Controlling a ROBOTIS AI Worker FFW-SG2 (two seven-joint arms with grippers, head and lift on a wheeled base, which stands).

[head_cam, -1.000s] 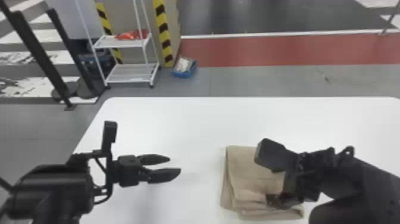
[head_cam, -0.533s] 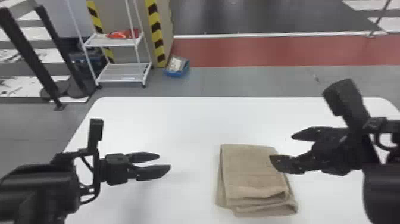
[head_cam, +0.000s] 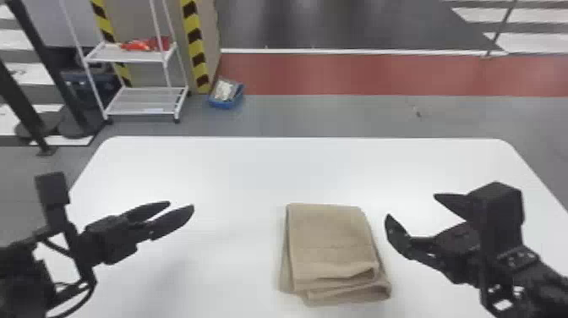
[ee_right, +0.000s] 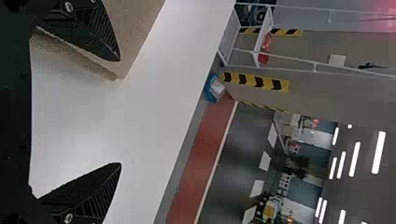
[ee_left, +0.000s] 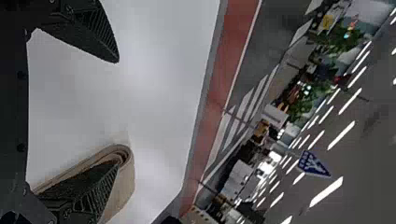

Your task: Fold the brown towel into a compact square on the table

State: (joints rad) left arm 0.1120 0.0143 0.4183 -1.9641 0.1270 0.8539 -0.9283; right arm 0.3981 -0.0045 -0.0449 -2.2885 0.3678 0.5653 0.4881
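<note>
In the head view my left gripper (head_cam: 179, 207) stands open, well left of the towel and apart from it. My right gripper (head_cam: 412, 215) is open just right of the brown towel (head_cam: 329, 241), holding nothing. The towel lies folded in layers as a rough square, its near edge uneven with stacked folds. In the left wrist view the left gripper (ee_left: 116, 112) has its fingers spread, with the towel (ee_left: 123, 186) beyond one of them. The right wrist view has the right gripper (ee_right: 120, 112) spread wide, the towel (ee_right: 133, 28) behind one finger.
The white table (head_cam: 236, 169) surrounds the towel. Beyond its far edge stand a white shelf rack (head_cam: 143, 101) and a blue bin (head_cam: 227, 94) on the floor.
My right gripper has drawn off the towel to the right, uncovering it, and has turned since. My left gripper stays left of the towel, somewhat changed in angle. The head view has shifted slightly.
</note>
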